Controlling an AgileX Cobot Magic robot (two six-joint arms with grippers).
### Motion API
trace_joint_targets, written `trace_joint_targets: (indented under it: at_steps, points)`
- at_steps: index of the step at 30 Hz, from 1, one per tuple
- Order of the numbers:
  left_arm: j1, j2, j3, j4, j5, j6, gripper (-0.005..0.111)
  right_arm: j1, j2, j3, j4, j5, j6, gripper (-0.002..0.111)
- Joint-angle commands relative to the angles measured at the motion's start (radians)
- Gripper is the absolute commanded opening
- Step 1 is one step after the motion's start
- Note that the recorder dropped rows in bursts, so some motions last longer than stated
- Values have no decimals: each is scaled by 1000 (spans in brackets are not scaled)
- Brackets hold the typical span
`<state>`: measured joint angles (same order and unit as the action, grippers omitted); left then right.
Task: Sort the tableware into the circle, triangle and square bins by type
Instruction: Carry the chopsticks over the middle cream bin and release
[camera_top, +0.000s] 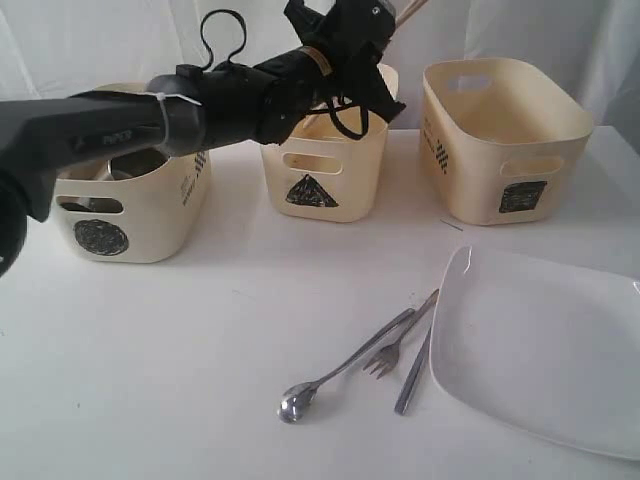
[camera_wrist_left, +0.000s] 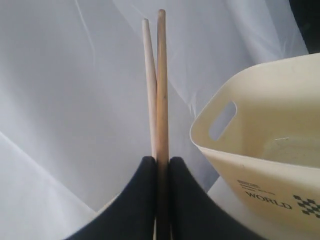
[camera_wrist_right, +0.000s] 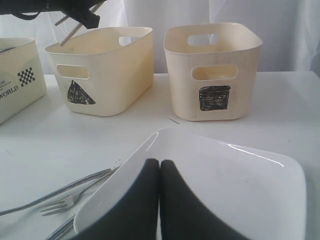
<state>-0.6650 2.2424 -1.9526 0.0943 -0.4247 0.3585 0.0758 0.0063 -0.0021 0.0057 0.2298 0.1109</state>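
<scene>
a: left arm (camera_top: 120, 120), pose?
b: it reaches in from the left edge, close to level, and passes above the circle bin (camera_top: 130, 225). the wrist ends high over the rear of the triangle bin (camera_top: 325, 175).
a: left fingers (camera_wrist_left: 135, 205)?
b: clenched on the wooden chopsticks (camera_wrist_left: 161, 100). the pair lies side by side and is gripped partway along. the free ends stand out past the fingers, parted slightly at the tips.
a: chopsticks relative to the bin?
b: in the air above the triangle bin. the wrist hides the lower ends, so i cannot tell if they are inside the rim.
a: right fingers (camera_wrist_right: 145, 200)?
b: pressed together with nothing between them, held high above the table.
a: items on the bench (camera_top: 180, 330)?
b: the plate lies front right. just beside its left edge lie a fork (camera_top: 395, 350), a spoon (camera_top: 330, 380) and a third utensil (camera_top: 412, 375), their handles crossing. the square bin (camera_top: 500, 130) stands behind the plate. steel ware (camera_top: 108, 170) shows inside the circle bin.
</scene>
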Motion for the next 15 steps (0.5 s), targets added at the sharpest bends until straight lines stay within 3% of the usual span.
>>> trace_joint_targets:
  at_steps: [1,15]
  points:
    - [14,55,-78,-26,-28,16,0,-6,-6,2,0,-9,-3,0]
    - [46,86,-113,-26,-9,-4,0,-6,-6,2,2,-9,-3,0]
